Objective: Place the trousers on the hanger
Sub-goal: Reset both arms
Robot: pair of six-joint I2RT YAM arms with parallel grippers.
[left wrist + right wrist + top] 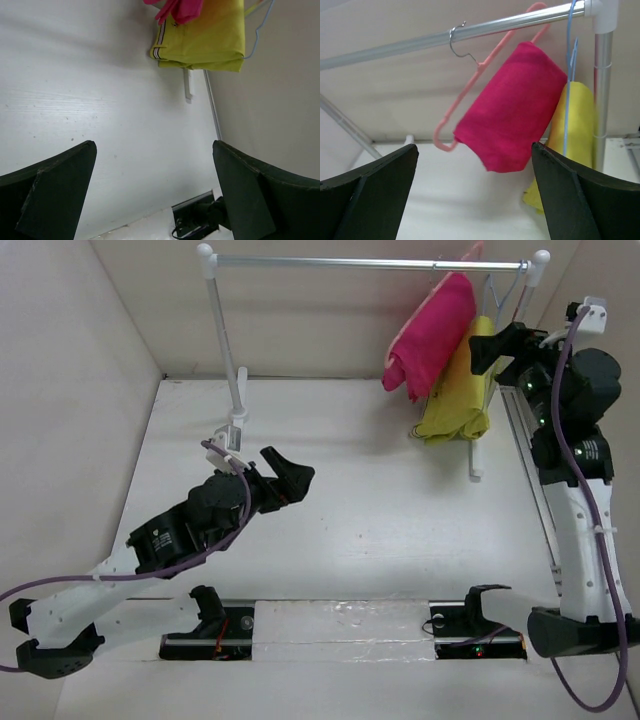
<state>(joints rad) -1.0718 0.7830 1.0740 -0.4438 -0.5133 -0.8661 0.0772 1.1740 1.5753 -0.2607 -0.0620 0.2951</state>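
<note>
The magenta-pink trousers (432,335) hang folded over the salmon-pink hanger (465,92), whose hook sits on the metal rail (370,262). In the right wrist view the trousers (512,112) drape over the hanger's tilted bar. My right gripper (497,348) is open and empty, held high just right of the trousers. My left gripper (288,478) is open and empty, well above the table at centre left. A corner of the trousers (177,10) shows at the top of the left wrist view.
A mustard-yellow garment (462,390) hangs on a pale blue hanger (568,75) right of the trousers. The rack's left post (225,340) and right post (602,95) stand on the white table (350,500). Walls close the left, back and right sides.
</note>
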